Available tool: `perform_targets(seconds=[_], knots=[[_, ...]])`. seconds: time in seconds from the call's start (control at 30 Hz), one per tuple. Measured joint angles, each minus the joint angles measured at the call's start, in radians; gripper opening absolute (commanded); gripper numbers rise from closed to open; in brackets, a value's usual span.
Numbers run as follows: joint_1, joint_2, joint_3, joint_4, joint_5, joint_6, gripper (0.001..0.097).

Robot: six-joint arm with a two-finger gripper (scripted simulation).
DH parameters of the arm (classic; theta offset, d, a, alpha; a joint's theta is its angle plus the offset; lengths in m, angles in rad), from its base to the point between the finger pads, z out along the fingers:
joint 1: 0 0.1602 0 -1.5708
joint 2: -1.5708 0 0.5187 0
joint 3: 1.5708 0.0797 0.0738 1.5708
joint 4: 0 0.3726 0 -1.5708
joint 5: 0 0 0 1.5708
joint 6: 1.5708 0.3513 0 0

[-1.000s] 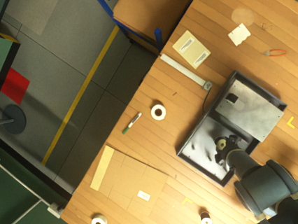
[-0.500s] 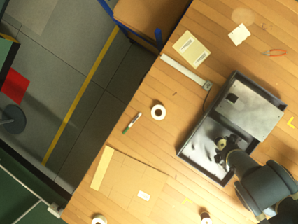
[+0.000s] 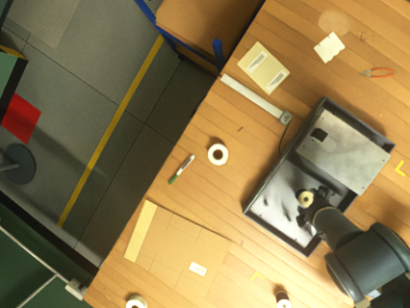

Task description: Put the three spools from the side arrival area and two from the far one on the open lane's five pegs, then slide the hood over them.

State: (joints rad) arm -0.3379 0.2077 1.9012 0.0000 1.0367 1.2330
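The pegs in the dark tray point(image 3: 315, 175) are mostly hidden under my arm and gripper. A cream spool point(image 3: 305, 197) sits in the tray's open lane, at my fingers. My gripper point(image 3: 308, 204) is open over it and holds nothing. The grey hood point(image 3: 342, 150) covers the tray's far half. A white spool point(image 3: 218, 154) lies on the table left of the tray. Another white spool point(image 3: 136, 302) lies at the near left edge. A cream-topped spool point(image 3: 283, 301) stands at the near edge.
A flat cardboard sheet point(image 3: 180, 250) lies on the near left of the table. A green marker point(image 3: 181, 169), a white bar point(image 3: 255, 96), a cream booklet point(image 3: 263, 67), a white card point(image 3: 329, 47) and orange pliers point(image 3: 378, 72) are scattered around.
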Motion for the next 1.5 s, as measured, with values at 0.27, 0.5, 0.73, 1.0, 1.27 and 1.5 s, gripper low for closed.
perform_targets(seconds=[0.27,0.5,0.73,1.0,1.27,1.5], knots=[[0.000,-0.095,-0.125,0.000,0.211,0.000,0.0680],[0.000,-0.105,-0.143,0.000,0.242,0.000,0.0680],[0.000,-0.104,-0.142,0.000,0.243,0.000,0.0680],[0.000,-0.114,-0.161,0.000,0.270,0.000,0.0680],[-0.063,-0.137,-0.133,0.001,0.267,-0.065,0.0680],[-0.277,-0.196,-0.071,0.000,0.264,-0.278,0.0680]])
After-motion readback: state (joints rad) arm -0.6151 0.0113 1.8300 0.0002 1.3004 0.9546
